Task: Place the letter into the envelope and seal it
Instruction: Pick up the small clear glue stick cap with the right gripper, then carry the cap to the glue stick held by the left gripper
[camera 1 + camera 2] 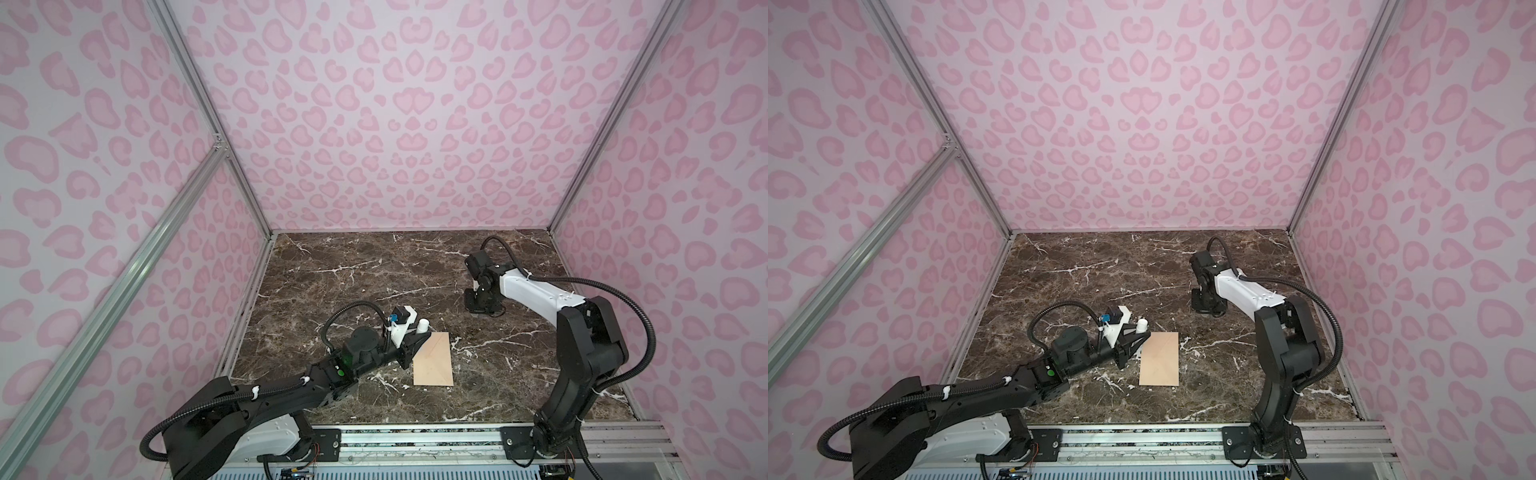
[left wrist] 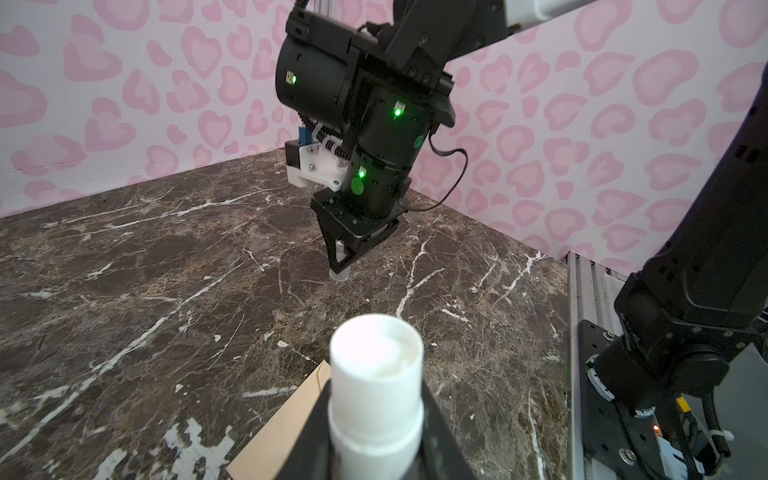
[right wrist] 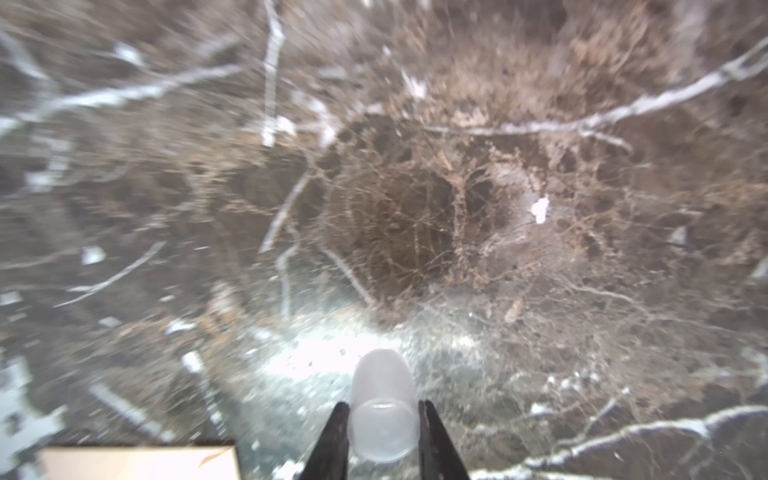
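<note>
- Envelope (image 1: 433,359) lying flat in both top views, near the front of the marble table (image 1: 353,270), no flap standing open; letter not showing, probably sitting inside; gluing done or not, cannot tell.
- Left wrist view: left gripper (image 2: 376,440) clamping a white glue tube (image 2: 376,365) just beside the envelope's corner; right gripper (image 2: 340,266) working well apart, bare marble lying all round.
- Right wrist view: right gripper pinching a clear cap (image 3: 382,386) against the table; no edge crowding it.

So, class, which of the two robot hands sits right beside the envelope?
The left hand, gripping a white tube, at the envelope's far left corner. The right hand, holding a translucent cap, points down at the marble table further back, well apart.
</note>
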Available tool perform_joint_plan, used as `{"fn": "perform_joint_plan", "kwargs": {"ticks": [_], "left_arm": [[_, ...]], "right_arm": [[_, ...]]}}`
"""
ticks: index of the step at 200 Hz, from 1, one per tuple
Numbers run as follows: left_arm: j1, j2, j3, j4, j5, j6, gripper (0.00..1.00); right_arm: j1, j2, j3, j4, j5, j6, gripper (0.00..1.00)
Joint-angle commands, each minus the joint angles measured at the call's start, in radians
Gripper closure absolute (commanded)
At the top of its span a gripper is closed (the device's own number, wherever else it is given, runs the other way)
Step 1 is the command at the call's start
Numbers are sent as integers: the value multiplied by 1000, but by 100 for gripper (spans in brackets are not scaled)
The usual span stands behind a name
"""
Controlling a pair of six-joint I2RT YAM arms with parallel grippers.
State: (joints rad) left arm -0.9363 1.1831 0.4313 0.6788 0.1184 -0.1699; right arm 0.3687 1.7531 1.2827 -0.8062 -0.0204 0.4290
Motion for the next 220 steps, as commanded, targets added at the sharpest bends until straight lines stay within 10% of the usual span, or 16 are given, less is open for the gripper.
{"fn": "perform_joint_plan", "kwargs": {"ticks": [1,121,220], "left_arm": [[1,-16,10,-1,-47,50,97],[3,79,-92,301,-116,313,96],[5,148,-81,387,-69,301,96]], "right_arm": [[16,-65,5,-66,-3,-11,73],[163,-561,-84,-57,-522,-29,72],[289,-568,-129,52,-564,3,71]]}}
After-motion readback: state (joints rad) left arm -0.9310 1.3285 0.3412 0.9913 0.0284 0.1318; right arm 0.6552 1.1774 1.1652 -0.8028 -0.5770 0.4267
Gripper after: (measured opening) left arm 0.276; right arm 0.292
